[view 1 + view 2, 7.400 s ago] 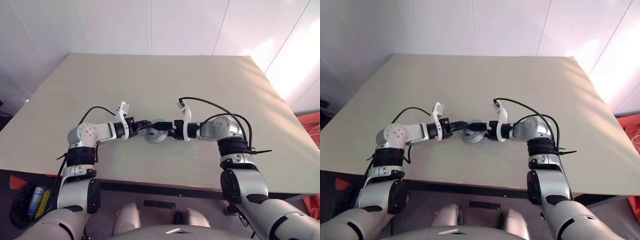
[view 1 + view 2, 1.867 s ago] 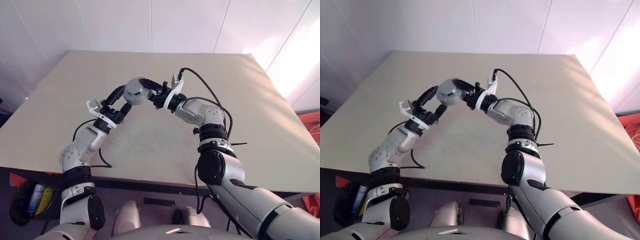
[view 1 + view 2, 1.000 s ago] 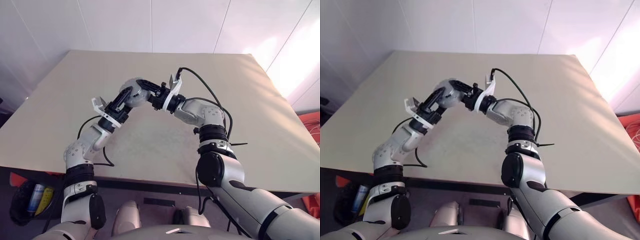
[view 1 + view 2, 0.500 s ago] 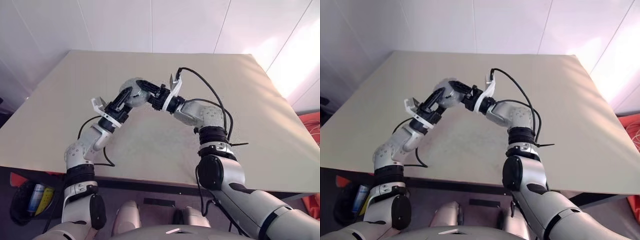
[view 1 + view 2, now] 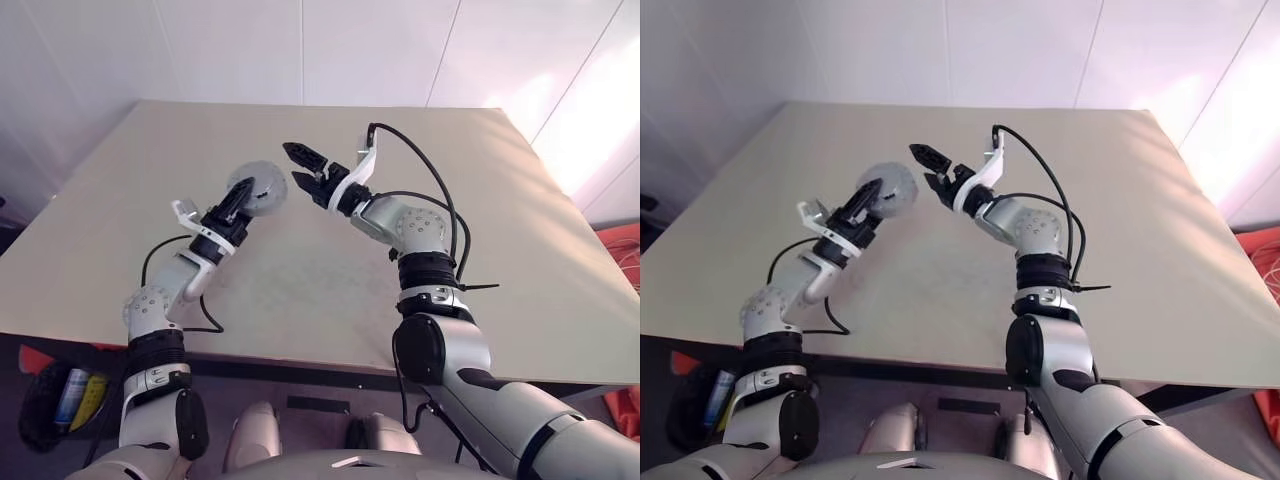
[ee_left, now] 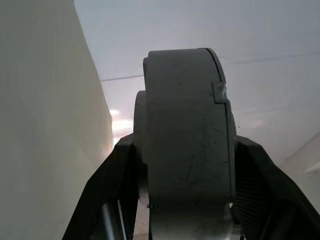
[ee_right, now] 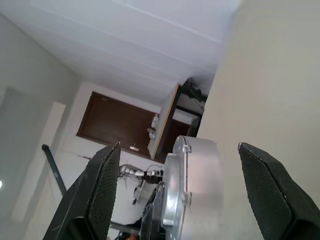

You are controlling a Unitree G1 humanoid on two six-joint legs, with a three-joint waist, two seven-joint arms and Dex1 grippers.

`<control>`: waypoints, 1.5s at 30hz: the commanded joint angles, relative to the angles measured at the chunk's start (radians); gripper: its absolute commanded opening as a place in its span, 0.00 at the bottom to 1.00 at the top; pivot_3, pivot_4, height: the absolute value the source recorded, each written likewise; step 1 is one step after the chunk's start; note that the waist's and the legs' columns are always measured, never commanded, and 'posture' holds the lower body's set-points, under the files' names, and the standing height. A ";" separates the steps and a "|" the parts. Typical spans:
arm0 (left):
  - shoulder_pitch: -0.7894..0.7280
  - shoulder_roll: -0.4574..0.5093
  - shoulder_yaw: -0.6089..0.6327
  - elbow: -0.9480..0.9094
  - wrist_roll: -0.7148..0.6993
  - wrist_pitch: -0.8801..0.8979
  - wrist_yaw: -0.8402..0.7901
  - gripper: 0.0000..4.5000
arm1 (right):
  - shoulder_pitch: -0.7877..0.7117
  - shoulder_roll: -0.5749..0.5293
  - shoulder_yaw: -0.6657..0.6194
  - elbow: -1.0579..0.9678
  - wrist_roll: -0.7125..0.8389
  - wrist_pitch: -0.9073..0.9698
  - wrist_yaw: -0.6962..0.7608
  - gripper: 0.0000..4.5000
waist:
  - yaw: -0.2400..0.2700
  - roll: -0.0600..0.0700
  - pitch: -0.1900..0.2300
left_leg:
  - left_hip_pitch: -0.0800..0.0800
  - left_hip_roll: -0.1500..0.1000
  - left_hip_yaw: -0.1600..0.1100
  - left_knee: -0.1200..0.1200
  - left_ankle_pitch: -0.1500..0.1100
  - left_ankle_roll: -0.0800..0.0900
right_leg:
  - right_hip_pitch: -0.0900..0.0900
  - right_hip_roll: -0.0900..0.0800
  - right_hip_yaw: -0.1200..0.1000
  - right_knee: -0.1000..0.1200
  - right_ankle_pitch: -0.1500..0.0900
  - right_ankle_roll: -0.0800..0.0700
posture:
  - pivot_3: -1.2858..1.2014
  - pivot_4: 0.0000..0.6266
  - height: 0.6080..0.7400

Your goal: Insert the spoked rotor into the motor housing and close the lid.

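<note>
**Left eye view: closed motor held up in the left gripper, right gripper apart and open**

Left eye view, over a plain beige table. Both arms are raised above it. The left gripper holds a round grey metal assembly in the air, its two black fingers pressed against the flat faces. This is the motor housing with the lid folded shut against it; in the left wrist view the two halves sit stacked edge-on with a thin seam between them. Clamping across the faces likely keeps the lid pressed closed.

The right gripper sits just beside the assembly, not touching it, its fingers spread wide with nothing between them. In the right wrist view the closed disc shows beyond the splayed fingers, a clear gap on either side.

The spoked rotor cannot be seen; it is probably sealed inside the housing, though the closed lid hides the inside, so this is a judgement only.

With the lid shut, the task looks close to finished. Setting the assembly down on the table would seem the remaining step.
</note>
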 commanded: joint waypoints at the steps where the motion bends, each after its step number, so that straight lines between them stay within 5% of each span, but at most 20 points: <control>1: -0.027 0.040 0.081 -0.019 0.014 -0.087 -0.031 0.48 | -0.017 -0.023 -0.008 0.004 -0.010 -0.037 0.008 0.95 | 0.000 0.000 0.000 | 0.000 0.000 0.000 0.000 0.000 0.000 | 0.000 0.000 0.000 0.000 0.000 0.000 | 0.52 0.00 1.00; 10: -0.013 0.083 0.197 0.030 0.066 -0.199 0.002 0.48 | -0.022 -0.086 -0.052 0.061 0.007 -0.030 0.007 0.95 | 0.005 -0.002 0.000 | -0.001 -0.001 -0.002 0.000 0.000 0.000 | 0.001 0.000 0.000 0.000 0.000 0.000 | 0.52 0.00 1.00; 30: -0.036 0.095 0.193 0.208 0.366 -0.332 0.038 0.48 | -0.029 -0.083 -0.065 0.114 -0.017 -0.043 0.003 0.95 | 0.003 -0.008 -0.001 | 0.002 -0.001 -0.003 0.001 0.000 0.000 | 0.004 0.000 -0.001 0.000 0.001 0.000 | 0.52 0.00 1.00; 36: -0.040 0.097 0.205 0.241 0.436 -0.376 0.077 0.89 | -0.035 -0.083 -0.064 0.139 -0.027 -0.062 0.001 0.95 | 0.003 -0.008 -0.001 | 0.004 -0.001 -0.003 0.001 0.000 0.000 | 0.006 0.000 0.000 0.000 0.001 0.000 | 0.52 0.00 1.00; 45: -0.007 0.166 0.242 0.552 0.644 -0.698 0.234 0.89 | -0.042 -0.096 -0.058 0.223 -0.080 -0.100 0.009 0.95 | -0.042 0.001 -0.006 | 0.035 -0.001 0.000 -0.007 0.002 -0.004 | 0.034 0.000 0.002 -0.002 -0.007 0.002 | 0.52 0.00 1.00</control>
